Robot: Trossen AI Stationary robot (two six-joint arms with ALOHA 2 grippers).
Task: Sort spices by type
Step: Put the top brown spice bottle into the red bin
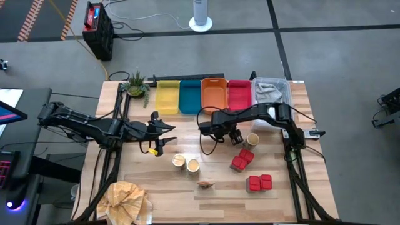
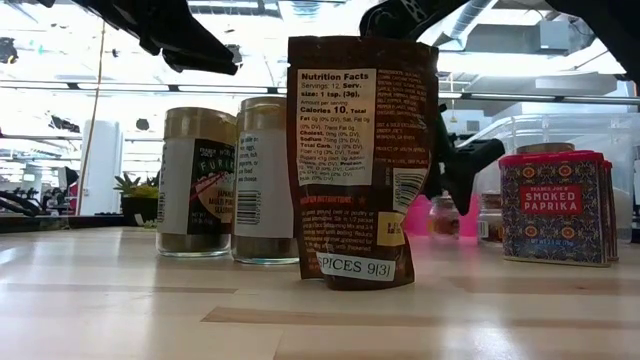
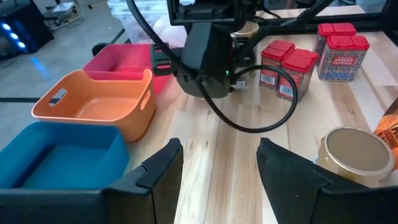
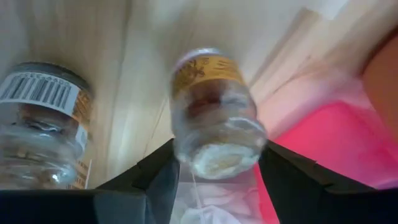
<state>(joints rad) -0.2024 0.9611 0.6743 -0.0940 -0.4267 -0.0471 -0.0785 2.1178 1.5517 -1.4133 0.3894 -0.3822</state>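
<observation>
Right hand over a small jar near the red tray; left hand idle at centre-left.

In the overhead frame the right hand [image 1: 235,135] sits just right of centre, below the red tray [image 1: 239,95]. Its own camera shows a small clear jar [image 4: 214,112] between its two dark fingers [image 4: 155,177]; I cannot tell whether they grip it or merely flank it. A second jar [image 4: 40,134] stands just beside, at that frame's left. The left hand [image 1: 164,134] hovers at centre-left, fingers parted and empty. Two pale tubs [image 1: 185,163] lie below centre, the dark-tan packet [image 1: 207,184] beneath them, one tub [image 1: 252,139] right of the right hand, and red packs [image 1: 250,172] at lower right on the table [image 1: 300,181].
</observation>
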